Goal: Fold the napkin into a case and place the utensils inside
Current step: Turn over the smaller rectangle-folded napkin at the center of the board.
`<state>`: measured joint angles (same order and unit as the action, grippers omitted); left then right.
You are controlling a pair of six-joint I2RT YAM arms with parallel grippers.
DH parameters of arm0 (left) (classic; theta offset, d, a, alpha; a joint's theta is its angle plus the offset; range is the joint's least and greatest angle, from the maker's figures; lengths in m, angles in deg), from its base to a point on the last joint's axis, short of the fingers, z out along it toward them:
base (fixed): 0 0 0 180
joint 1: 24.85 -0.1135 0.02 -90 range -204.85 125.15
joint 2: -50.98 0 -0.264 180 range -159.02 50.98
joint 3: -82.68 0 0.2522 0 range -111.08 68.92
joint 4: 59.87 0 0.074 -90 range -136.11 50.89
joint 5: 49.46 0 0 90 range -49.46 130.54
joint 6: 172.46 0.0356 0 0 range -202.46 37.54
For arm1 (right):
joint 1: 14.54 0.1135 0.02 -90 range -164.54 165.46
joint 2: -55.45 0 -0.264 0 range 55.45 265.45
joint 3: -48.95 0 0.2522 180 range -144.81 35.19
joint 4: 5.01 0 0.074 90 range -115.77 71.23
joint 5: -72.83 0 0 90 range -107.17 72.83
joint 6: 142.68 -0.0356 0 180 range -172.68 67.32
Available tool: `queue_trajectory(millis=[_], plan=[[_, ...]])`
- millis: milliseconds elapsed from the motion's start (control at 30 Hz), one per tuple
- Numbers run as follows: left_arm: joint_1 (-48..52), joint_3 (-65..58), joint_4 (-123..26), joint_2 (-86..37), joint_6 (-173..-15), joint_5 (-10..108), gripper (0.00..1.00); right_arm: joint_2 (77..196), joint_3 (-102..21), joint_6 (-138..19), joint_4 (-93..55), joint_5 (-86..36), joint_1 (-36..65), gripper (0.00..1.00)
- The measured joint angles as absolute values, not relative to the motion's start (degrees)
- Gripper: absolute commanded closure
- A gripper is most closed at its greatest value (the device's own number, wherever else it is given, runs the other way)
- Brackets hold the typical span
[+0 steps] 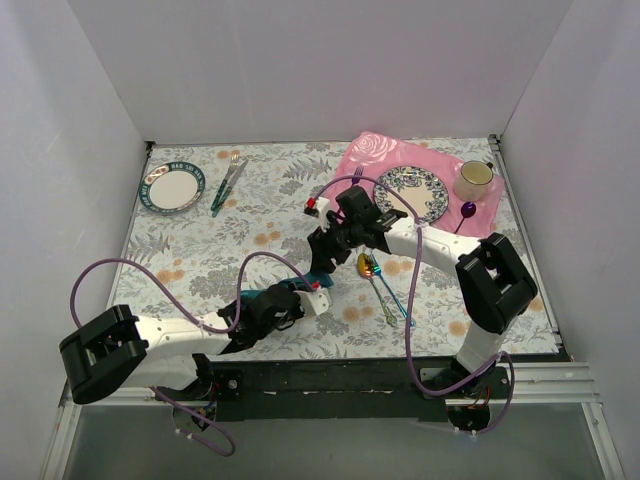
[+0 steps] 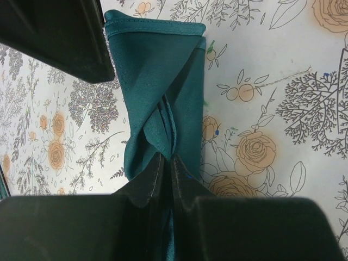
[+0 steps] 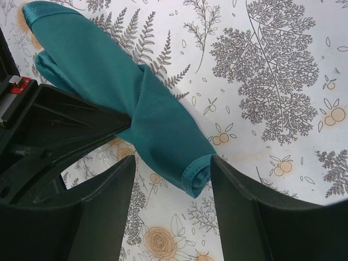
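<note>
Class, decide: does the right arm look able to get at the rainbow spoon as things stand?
Probably yes: the right gripper is open, and the spoon lies uncovered close beside it with nothing between.

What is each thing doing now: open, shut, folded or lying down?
napkin: folded into a narrow strip on the table.
left gripper: shut on the napkin's middle.
right gripper: open around one end of the napkin.
utensils: lying loose on the table, outside the napkin.
cup: upright.
</note>
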<state>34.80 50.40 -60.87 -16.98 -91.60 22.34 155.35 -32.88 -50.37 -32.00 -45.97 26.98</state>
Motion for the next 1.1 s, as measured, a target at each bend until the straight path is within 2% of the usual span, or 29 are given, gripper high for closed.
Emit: queue_trajectory(millis=[167,433,467,500,600,667,833,867,1000,1100], plan=[[35.64,50.40,-60.66,-16.98,-91.60,21.84,0.92,155.35,-32.47,-49.65,-32.18,-45.82,27.96,0.38],[36.14,50.40,-59.32,-16.91,-91.52,21.82,0.85,155.05,-29.80,-48.97,-32.44,-45.66,28.86,0.48],[36.14,50.40,-59.17,-16.89,-91.60,21.82,0.83,154.85,-29.23,-48.82,-32.57,-45.62,29.01,0.49],[36.14,50.40,-58.95,-16.83,-91.69,21.84,0.76,154.52,-28.64,-48.69,-32.57,-45.62,29.12,0.49],[36.14,50.31,-57.68,-16.41,-92.04,22.21,0.73,153.28,-27.35,-47.95,-32.83,-45.55,29.54,0.49],[36.18,50.05,-55.91,-15.54,-92.41,22.85,0.63,152.27,-26.76,-47.64,-32.79,-45.38,29.93,0.50],[36.47,47.67,-49.86,-11.82,-93.77,26.08,0.57,150.41,-25.06,-46.57,-32.42,-44.94,31.00,0.50],[36.49,47.14,-48.26,-10.40,-93.96,27.00,0.53,150.26,-24.62,-46.42,-32.42,-44.83,31.22,0.50],[36.51,45.26,-41.38,-3.08,-94.95,32.13,0.51,149.71,-22.72,-46.00,-32.40,-44.33,32.01,0.50],[36.51,43.82,-36.11,2.08,-96.11,35.78,0.54,149.17,-21.50,-45.48,-32.29,-44.20,32.62,0.49]])
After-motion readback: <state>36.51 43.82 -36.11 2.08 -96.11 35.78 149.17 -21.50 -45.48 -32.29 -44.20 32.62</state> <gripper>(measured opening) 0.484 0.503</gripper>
